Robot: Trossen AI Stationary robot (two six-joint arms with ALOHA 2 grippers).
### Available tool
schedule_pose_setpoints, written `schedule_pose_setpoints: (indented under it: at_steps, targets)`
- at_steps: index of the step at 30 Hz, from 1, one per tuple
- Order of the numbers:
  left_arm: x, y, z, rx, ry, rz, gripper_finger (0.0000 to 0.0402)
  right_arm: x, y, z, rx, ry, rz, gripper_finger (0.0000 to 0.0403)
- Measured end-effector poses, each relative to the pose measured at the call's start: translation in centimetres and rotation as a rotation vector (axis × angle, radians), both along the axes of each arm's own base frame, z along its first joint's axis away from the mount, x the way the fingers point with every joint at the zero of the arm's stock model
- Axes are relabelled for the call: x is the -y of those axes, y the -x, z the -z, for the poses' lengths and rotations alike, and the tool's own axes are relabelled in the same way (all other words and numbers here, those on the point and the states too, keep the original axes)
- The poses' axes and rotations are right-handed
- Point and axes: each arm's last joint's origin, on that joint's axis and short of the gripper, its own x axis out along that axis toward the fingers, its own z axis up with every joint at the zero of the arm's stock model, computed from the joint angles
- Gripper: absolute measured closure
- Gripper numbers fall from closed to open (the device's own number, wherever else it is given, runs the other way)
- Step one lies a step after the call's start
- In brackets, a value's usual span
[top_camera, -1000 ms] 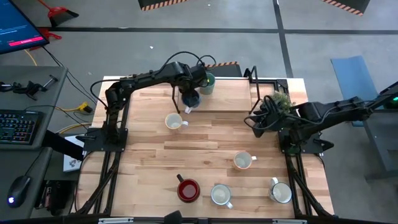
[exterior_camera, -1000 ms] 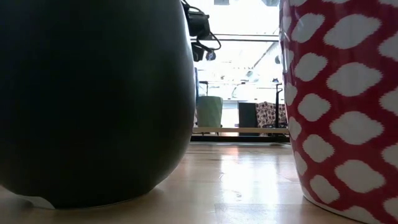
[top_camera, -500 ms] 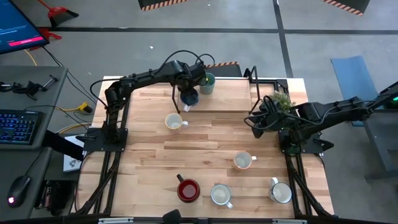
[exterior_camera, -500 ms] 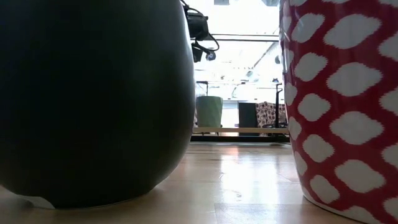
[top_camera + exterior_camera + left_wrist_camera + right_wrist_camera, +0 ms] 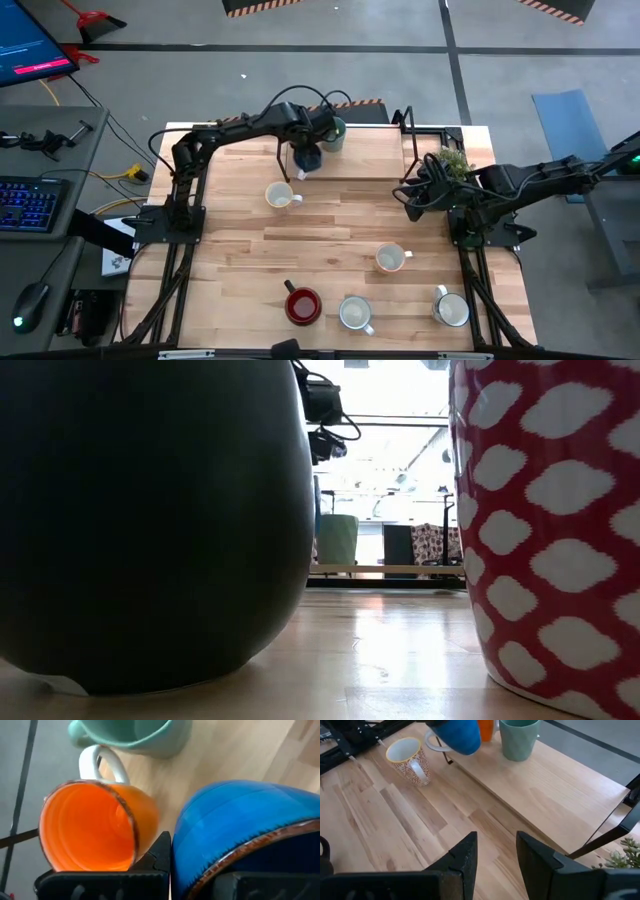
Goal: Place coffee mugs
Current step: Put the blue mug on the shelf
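the left gripper [image 5: 308,152] was clamped on the blue mug [image 5: 240,830], tilted, just beside the orange mug [image 5: 95,830]; the right gripper [image 5: 492,851] waited well apart, jaws parted.

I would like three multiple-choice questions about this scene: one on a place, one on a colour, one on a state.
1. Where does the teal mug stand?
A. on the raised shelf
B. beside the dark red mug
C. in a gripper

2. What colour is the mug in the left gripper?
A. white
B. blue
C. dark red

3. How is the right gripper?
A. shut on a mug
B. shut on the plant
C. open, empty

Answers:
1 A: it sits upright on the shelf board.
2 B: the blue mug hangs tilted in its grip.
3 C: its fingers stand apart over bare wood.
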Motion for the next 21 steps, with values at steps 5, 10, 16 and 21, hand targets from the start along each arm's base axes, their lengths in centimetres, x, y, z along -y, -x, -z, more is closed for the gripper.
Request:
schedule_pose_setpoints:
  at_steps: [5,10,16,21]
  targets:
    - [0.1,-0.1,0.0,-0.016,-0.009,0.044,0.0396,0.0,-0.1,-0.1,0.011,-0.003,0.000,0.0288]
    - [0.1,-0.5,0.7,0.003,0.008,-0.020,0.0396,0.0,-0.1,-0.1,0.018,-0.004,0.000,0.0288]
    - [0.6,-1.2,1.5,-0.034,-0.020,0.050,0.0396,0.0,-0.1,-0.1,0.018,-0.004,0.000,0.0288]
    - [0.4,-1.6,2.4,-0.049,-0.014,0.047,0.0396,0.0,-0.1,-0.1,0.020,-0.007,0.003,0.0288]
